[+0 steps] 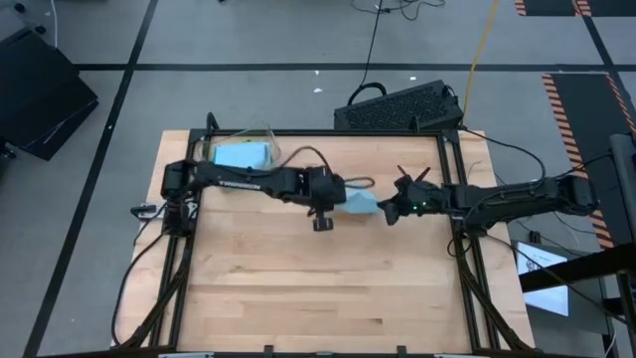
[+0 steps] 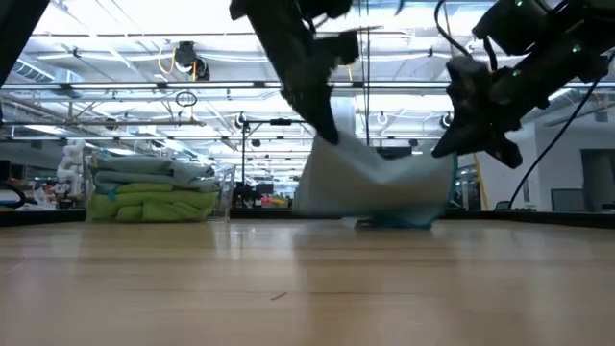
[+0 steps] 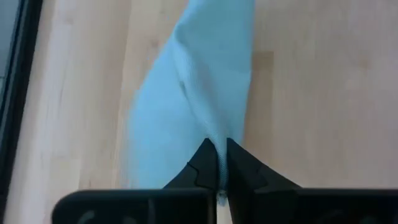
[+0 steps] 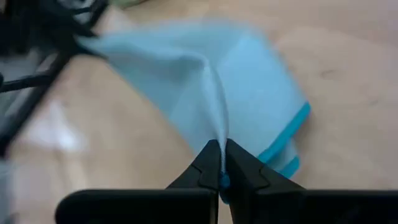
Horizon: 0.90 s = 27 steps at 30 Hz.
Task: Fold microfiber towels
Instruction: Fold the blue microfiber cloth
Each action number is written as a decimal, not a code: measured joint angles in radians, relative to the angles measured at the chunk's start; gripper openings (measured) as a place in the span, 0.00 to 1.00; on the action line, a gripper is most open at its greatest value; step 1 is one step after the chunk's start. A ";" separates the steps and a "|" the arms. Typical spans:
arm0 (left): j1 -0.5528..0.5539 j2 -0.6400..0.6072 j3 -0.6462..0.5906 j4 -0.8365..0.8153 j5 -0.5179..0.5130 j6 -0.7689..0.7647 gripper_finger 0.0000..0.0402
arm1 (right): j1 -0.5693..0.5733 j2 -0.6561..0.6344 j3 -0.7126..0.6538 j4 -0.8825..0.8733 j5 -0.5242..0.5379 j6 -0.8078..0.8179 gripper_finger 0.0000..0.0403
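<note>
Both grippers, left (image 1: 343,189) and right (image 1: 386,211), pinch one light blue microfiber towel (image 1: 360,202) lifted at table's (image 1: 298,298) centre, toward twelve o'clock.

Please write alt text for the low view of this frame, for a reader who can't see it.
Two dark robot arms hold a light blue microfiber towel up between them, its lower edge touching the wooden table; the left tool and right tool are each shut on an upper corner. At the far left stands a stack of folded towels.
</note>
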 joint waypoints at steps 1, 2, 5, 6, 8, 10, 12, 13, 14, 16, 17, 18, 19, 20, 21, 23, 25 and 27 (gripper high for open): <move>-0.006 0.010 -0.012 0.011 -0.018 0.021 0.02 | 0.005 0.020 0.000 0.004 0.034 -0.007 0.01; -0.010 0.025 -0.027 0.005 -0.044 0.039 0.03 | 0.009 0.046 0.000 0.018 0.063 -0.010 0.01; -0.023 0.048 -0.049 -0.010 -0.117 0.072 0.06 | 0.009 0.093 -0.002 0.042 0.071 -0.010 0.01; -0.026 0.043 -0.049 -0.028 -0.118 0.077 0.06 | 0.009 0.101 -0.002 0.083 0.048 -0.010 0.01; -0.034 0.010 -0.036 -0.085 -0.050 0.069 0.06 | 0.009 0.090 0.000 0.161 -0.061 -0.010 0.01; -0.043 -0.029 -0.016 -0.144 0.080 0.036 0.03 | 0.018 0.076 0.001 0.278 -0.213 0.004 0.01; -0.053 -0.084 -0.008 -0.162 0.235 -0.014 0.02 | 0.037 0.043 0.000 0.346 -0.376 0.052 0.01; -0.056 -0.117 -0.007 -0.153 0.321 -0.034 0.03 | 0.047 0.031 0.000 0.389 -0.449 0.088 0.01; -0.060 -0.150 -0.007 -0.139 0.403 -0.046 0.04 | 0.057 0.016 0.002 0.419 -0.511 0.125 0.01; -0.066 -0.194 -0.003 -0.100 0.548 -0.062 0.05 | 0.079 -0.022 0.000 0.428 -0.610 0.203 0.01; -0.068 -0.217 -0.003 -0.081 0.581 -0.061 0.05 | 0.087 -0.036 0.000 0.434 -0.645 0.233 0.01; -0.072 -0.225 -0.005 -0.081 0.584 -0.056 0.04 | 0.093 -0.050 0.001 0.422 -0.670 0.249 0.01; -0.072 -0.229 -0.008 -0.074 0.568 -0.052 0.03 | 0.096 -0.063 0.001 0.397 -0.679 0.252 0.01; -0.071 -0.228 -0.012 -0.062 0.527 -0.047 0.03 | 0.095 -0.073 0.001 0.369 -0.685 0.236 0.01; -0.067 -0.225 -0.023 -0.055 0.485 -0.041 0.02 | 0.092 -0.076 0.001 0.331 -0.674 0.207 0.01; -0.053 -0.199 -0.071 -0.016 0.414 -0.032 0.02 | 0.079 -0.074 0.001 0.225 -0.601 0.123 0.01; -0.036 -0.165 -0.130 0.080 0.340 -0.033 0.03 | 0.062 -0.063 -0.014 0.121 -0.490 0.033 0.01; -0.020 -0.127 -0.189 0.126 0.262 -0.035 0.05 | 0.047 -0.041 -0.043 0.068 -0.345 -0.004 0.01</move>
